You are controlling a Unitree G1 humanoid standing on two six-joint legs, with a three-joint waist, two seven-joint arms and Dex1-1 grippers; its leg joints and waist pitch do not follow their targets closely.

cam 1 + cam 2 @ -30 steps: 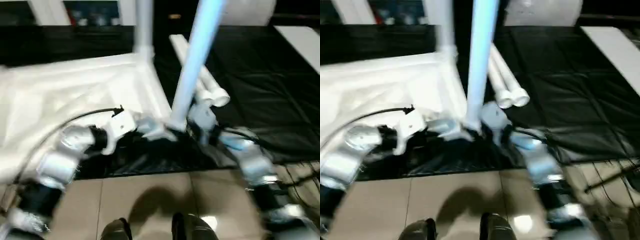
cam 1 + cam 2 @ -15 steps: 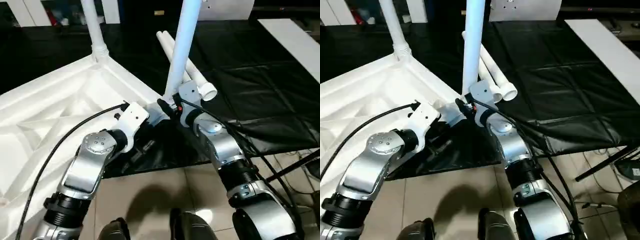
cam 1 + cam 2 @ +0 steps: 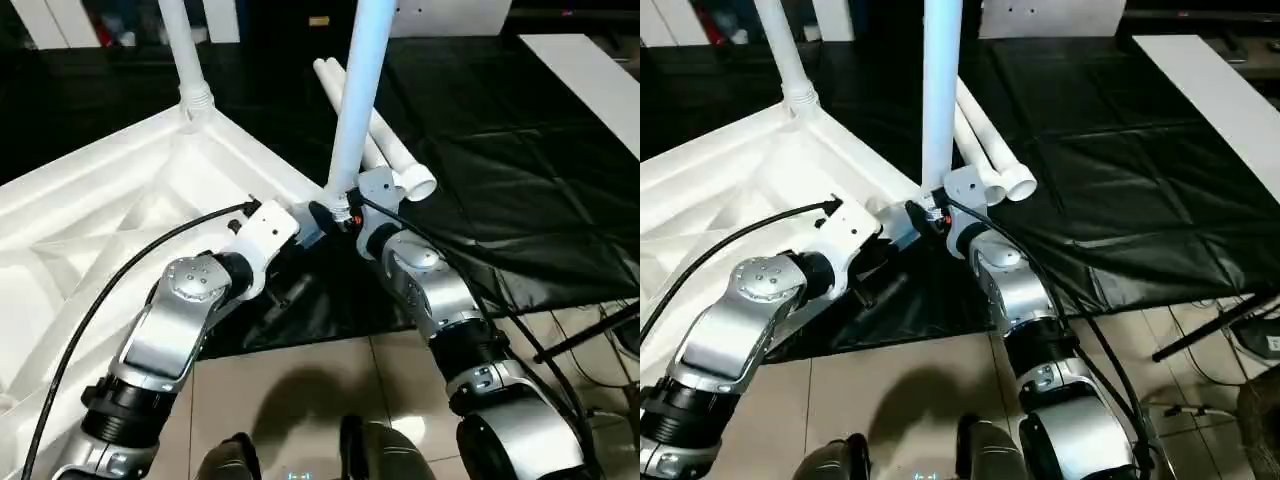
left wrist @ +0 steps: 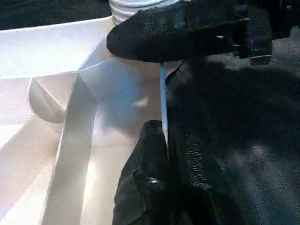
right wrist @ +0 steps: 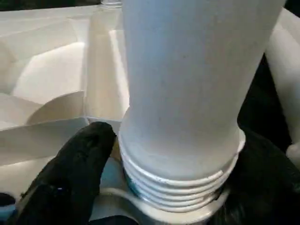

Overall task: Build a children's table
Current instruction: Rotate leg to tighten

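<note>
Left eye view is showing a black sheet-covered work surface [image 3: 520, 180] taking up most of the scene, with a beige tiled floor [image 3: 300, 390] running along its near edge. A flat white panel [image 3: 590, 85] is lying at the far right of the sheet.

One white tabletop [image 3: 110, 230] is lying upside down on the sheet, ribbed underside up. Four white legs are counted. Two are standing upright in corner sockets: the far leg [image 3: 185, 55] at the back corner, and the near leg [image 3: 355, 100] at the corner closest to both grippers. Two spare legs [image 3: 385, 150] are lying side by side on the sheet just behind the near leg, open ends facing the robot.

At that near corner the left gripper [image 4: 164, 154] is pinching its fingers together on the thin rim of the tabletop. The right gripper [image 5: 178, 197] is sitting with its black fingers [image 5: 79, 159] spread to either side of the near leg's threaded base, and whether they are pressing on it cannot be told.
</note>
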